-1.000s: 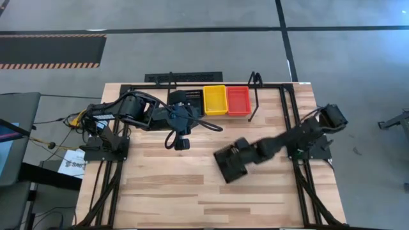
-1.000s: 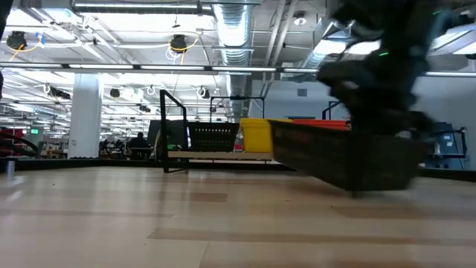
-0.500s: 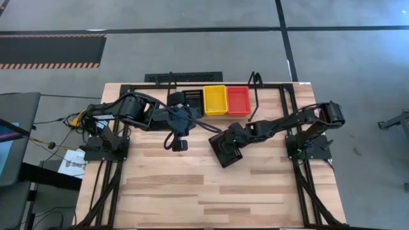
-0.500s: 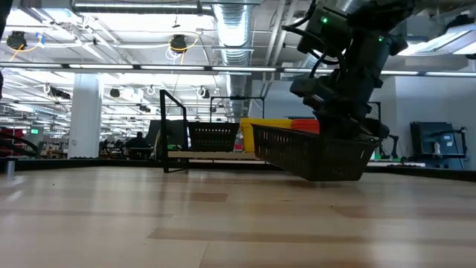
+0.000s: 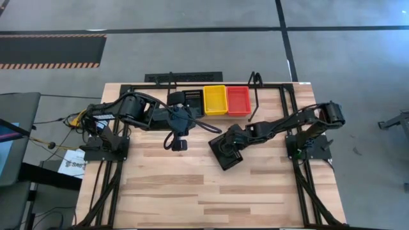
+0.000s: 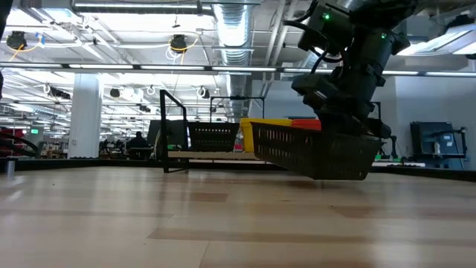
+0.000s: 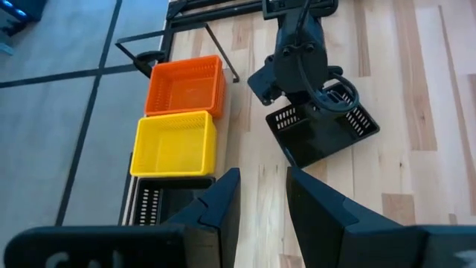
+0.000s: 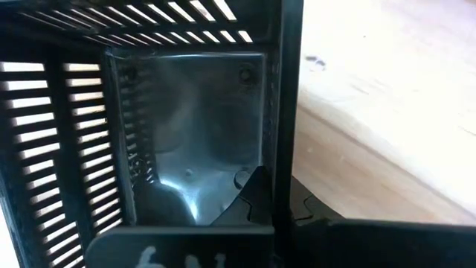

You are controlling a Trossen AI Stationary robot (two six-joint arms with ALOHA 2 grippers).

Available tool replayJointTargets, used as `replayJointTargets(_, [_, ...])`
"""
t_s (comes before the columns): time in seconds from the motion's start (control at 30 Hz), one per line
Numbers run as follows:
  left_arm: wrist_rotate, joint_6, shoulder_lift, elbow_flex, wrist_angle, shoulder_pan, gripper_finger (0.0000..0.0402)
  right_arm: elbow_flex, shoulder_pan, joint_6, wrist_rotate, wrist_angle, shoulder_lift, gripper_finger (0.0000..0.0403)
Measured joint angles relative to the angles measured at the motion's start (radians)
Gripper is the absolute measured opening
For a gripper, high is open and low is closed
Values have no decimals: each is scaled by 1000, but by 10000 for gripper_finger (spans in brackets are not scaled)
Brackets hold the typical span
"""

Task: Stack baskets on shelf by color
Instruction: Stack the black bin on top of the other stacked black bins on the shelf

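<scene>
A black basket (image 5: 225,153) (image 6: 312,152) (image 7: 327,138) hangs in my right gripper (image 5: 238,139), tilted, above the middle of the table. The shelf (image 5: 254,96) (image 6: 165,130) stands at the far edge. It carries a black basket (image 5: 192,100), a yellow one (image 5: 215,100) (image 7: 174,143) and a red one (image 5: 238,100) (image 7: 184,85), side by side. My left gripper (image 5: 181,145) (image 7: 262,197) is open and holds nothing. It hovers on the near side of the shelf's black basket, left of the held one. My right gripper is shut on one side wall of the black basket at its rim (image 8: 286,112), the wall facing the right arm. One finger (image 8: 245,195) is inside the basket and the other outside. It comes slanting down from the right. The basket is lifted clear and tilted.
A black frame (image 5: 281,128) runs along the table's edges, with both arm bases on it. Bare wood (image 5: 192,191) fills the near half. Left of the table are cables and a paper sheet (image 5: 70,163).
My right gripper carried the black basket from the right-centre of the table toward the far left, closer to the shelf, then nearly stopped. The basket stayed lifted and tilted throughout.
</scene>
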Motion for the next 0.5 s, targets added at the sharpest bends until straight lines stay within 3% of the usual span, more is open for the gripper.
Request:
replayJointTargets(0.17, [0,3,0,0,0,0,98,0,0,-1,-1,0,0,10])
replayJointTargets(0.5, [0,2,0,0,0,0,98,26,1,-47,-3,-5,0,98])
